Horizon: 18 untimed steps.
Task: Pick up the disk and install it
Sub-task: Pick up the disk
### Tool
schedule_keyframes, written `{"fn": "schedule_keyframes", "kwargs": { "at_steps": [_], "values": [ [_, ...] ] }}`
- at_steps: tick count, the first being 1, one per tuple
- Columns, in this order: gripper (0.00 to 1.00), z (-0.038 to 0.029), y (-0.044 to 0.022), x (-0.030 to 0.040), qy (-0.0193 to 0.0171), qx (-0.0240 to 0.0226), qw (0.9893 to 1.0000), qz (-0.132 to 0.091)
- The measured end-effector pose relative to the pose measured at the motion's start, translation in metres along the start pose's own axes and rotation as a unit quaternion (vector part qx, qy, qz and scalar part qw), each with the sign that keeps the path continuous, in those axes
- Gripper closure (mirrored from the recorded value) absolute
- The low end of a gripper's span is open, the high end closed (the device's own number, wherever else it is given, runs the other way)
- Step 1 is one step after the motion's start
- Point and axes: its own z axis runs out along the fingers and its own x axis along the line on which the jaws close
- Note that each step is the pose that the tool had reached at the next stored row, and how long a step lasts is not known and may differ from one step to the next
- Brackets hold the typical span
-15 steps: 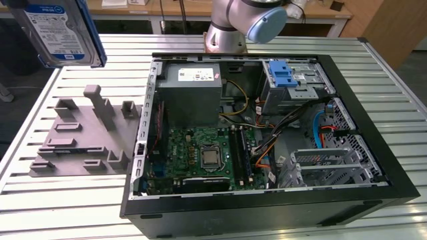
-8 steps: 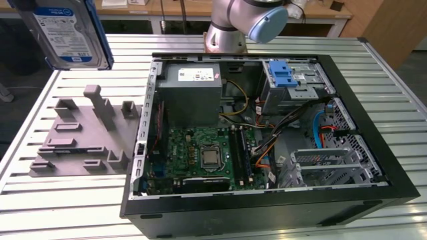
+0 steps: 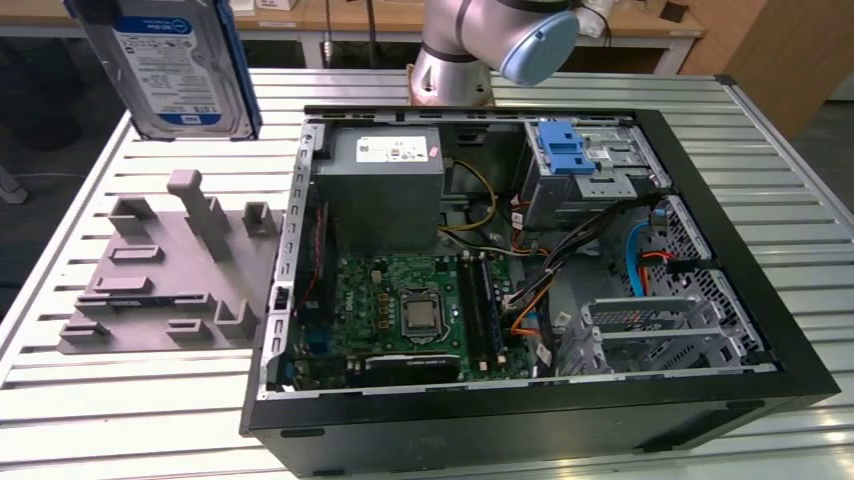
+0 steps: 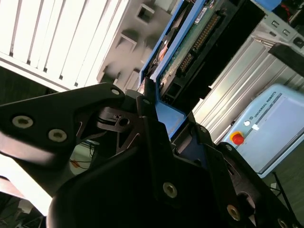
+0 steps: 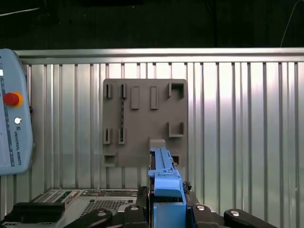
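Clenched on a blue plastic carrier edge, the black claw (image 5: 166, 202) in the first wrist view grips the flat silver metal disk (image 5: 164, 171) edge-on between its fingers. Beyond its fingertips and well apart lies the grey slotted plastic fixture plate (image 5: 142, 118) on the ribbed aluminium table (image 5: 237, 118), and a pale blue teach pendant (image 5: 14, 123) sits off to one side. In the second wrist view the claw (image 4: 166, 114) pinches the same disk (image 4: 190, 42), whose green circuit-board face and blue frame run out ahead of the fingers. In the exterior view the disk (image 3: 180, 60) hangs high and upright with its white-and-blue label facing outward. The fixture plate (image 3: 160, 270) lies below it, and the open black computer case (image 3: 787, 330) sits lower and off to the side, its metal drive bay with a blue latch (image 3: 587, 160) well apart from the claw's load. I judge the pick-up done and the carry in hand; installing calls for bringing the carrier square to a bay in the case.
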Motion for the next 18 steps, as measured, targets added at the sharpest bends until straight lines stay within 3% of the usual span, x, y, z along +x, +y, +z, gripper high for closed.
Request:
{"fn": "schedule_keyframes", "kwargs": {
  "at_steps": [10,18],
  "values": [
    [0.64,0.0004,-0.0428,0.0014,0.0,0.0,1.0,0.0],
    [0.64,0.0005,-0.0704,0.0032,0.0,0.0,1.0,0.0]
  ]
}}
